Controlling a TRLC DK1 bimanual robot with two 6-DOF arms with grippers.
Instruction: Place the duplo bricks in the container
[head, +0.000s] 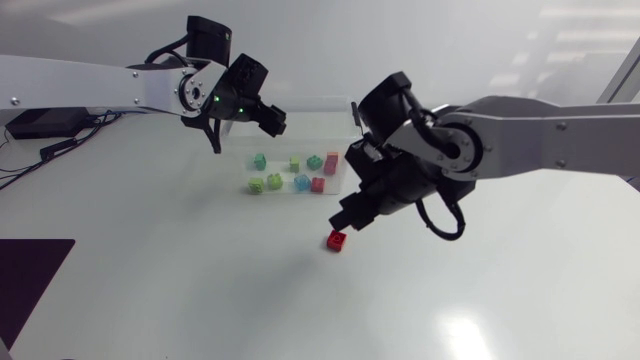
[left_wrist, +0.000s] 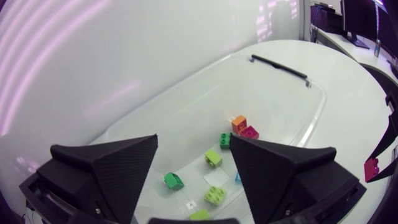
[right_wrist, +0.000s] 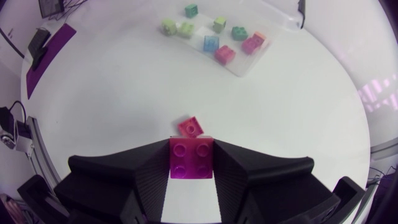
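A clear shallow container (head: 340, 192) stands at the table's middle and holds several duplo bricks, among them a green one (head: 260, 161), a cyan one (head: 302, 183) and a red one (head: 318, 184). My left gripper (head: 272, 120) hangs open above the container's far side, and its own view looks down between its fingers (left_wrist: 193, 146) at the bricks (left_wrist: 213, 158). My right gripper (head: 346, 224) is in front of the container, low over the table, shut on a magenta-red brick (right_wrist: 191, 163) (head: 337, 240). A red shape (right_wrist: 189, 126) lies just ahead of that brick; it is another brick.
A black bar (left_wrist: 278, 65) sits on the container's right rim. A dark purple mat (head: 25, 275) covers the table's front left corner. Cables and a black box (head: 40, 125) lie at the far left edge.
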